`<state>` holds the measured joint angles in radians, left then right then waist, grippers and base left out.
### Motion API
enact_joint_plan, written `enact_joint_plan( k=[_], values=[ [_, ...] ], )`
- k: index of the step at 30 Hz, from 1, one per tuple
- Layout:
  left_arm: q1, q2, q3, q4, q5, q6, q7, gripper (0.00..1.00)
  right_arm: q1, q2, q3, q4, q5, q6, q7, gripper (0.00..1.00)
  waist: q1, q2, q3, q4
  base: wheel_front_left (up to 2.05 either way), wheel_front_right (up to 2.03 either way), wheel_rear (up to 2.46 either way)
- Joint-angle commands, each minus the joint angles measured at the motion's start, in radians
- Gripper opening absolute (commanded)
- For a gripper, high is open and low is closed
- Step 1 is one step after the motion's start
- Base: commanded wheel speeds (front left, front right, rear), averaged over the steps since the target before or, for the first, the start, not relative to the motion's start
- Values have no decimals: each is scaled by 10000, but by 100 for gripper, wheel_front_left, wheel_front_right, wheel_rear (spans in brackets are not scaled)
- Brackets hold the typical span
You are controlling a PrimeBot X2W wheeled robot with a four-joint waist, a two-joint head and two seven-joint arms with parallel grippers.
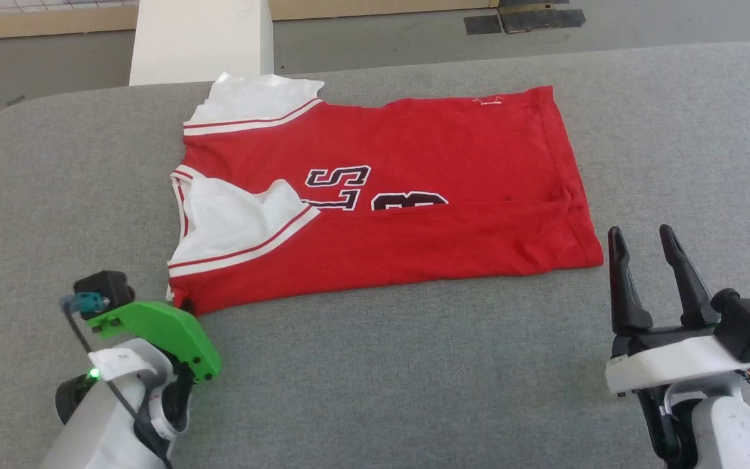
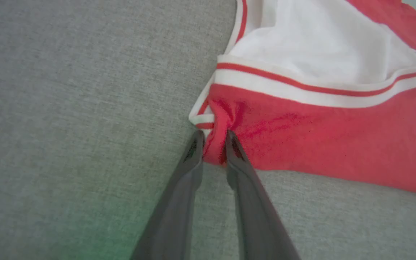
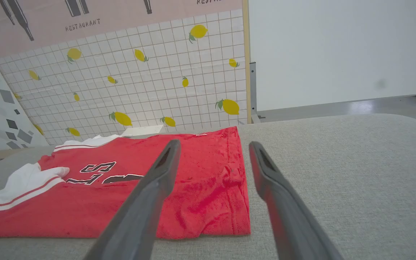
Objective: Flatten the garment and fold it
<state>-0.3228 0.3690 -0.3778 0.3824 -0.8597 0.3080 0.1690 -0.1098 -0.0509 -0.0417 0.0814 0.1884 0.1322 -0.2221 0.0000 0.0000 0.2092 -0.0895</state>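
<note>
Starting a fold, the left hand [image 2: 214,136] pinches the red jersey's [image 1: 466,143] shoulder corner; the open right hand [image 1: 645,240] should probably grip the hem next.

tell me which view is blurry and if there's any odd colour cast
Left wrist view: soft overall, the left gripper's fingers smeared, a green glow tinting the table at the bottom. Right wrist view: the right gripper's fingers blurred up close, garment sharper. Head view: evenly lit, crisp.
</note>
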Motion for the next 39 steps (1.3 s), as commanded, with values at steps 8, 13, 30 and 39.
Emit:
enact_joint_plan(
  k=[8,13,30,39],
  values=[
    [213,-43,-283,-236,138,-99,-264,0,-1372,6,-805,1550,151,-15,1822,100,0,0,93,191,0,0,0],
    [58,-65,-452,-307,282,-231,-372,0,-2586,6,-1473,3125,100,-15,5100,100,0,0,219,432,0,0,0],
    [-208,-115,-900,-333,1191,-845,-2255,0,-2966,7,-1967,2045,-700,-15,7776,0,0,0,214,971,0,0,0],
    [1298,504,-931,-1631,1630,-134,-2750,0,-745,7,-2079,307,39,-15,6403,0,0,0,-423,906,0,0,0]
  ],
)
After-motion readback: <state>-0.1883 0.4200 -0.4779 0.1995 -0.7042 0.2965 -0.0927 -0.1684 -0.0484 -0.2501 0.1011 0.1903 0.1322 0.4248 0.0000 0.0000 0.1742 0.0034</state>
